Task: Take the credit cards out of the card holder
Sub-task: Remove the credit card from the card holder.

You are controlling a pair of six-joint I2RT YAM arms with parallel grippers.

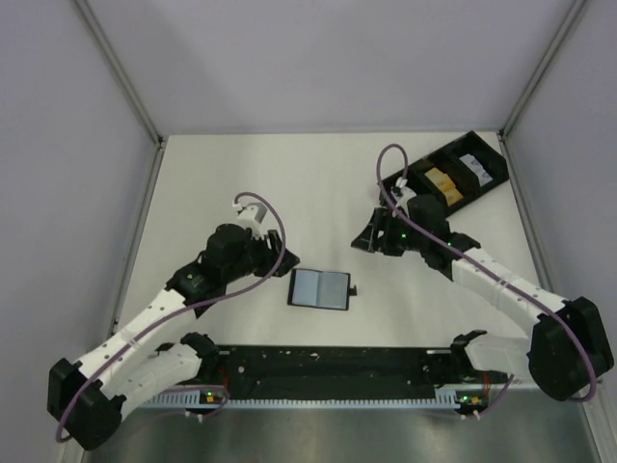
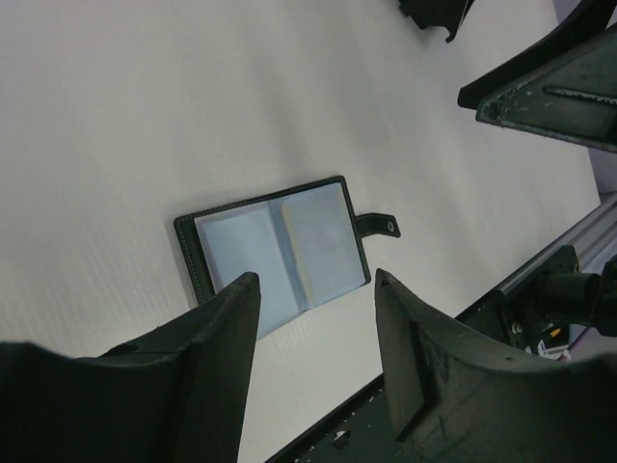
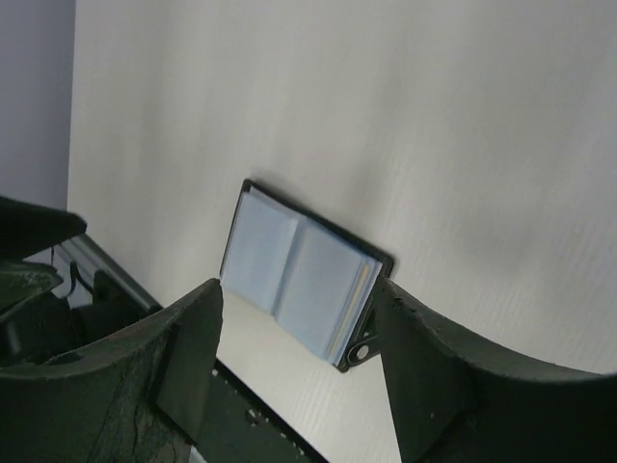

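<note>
The card holder (image 1: 319, 288) lies open and flat on the white table, its blue-grey sleeves facing up and its tab (image 1: 354, 289) pointing right. It also shows in the left wrist view (image 2: 280, 246) and the right wrist view (image 3: 304, 275). A thin yellowish card edge (image 3: 359, 289) shows between the sleeves on the tab side. My left gripper (image 1: 281, 258) is open and empty, just left of the holder and above it (image 2: 316, 280). My right gripper (image 1: 369, 238) is open and empty, behind and right of the holder (image 3: 297, 289). An orange-yellow card (image 1: 442, 181) lies in the tray.
A long black compartmented tray (image 1: 482, 149) lies at the far right corner, holding the orange-yellow card and a white item (image 1: 470, 164). A black rail (image 1: 328, 371) runs along the near table edge. Grey walls close in the left, back and right sides.
</note>
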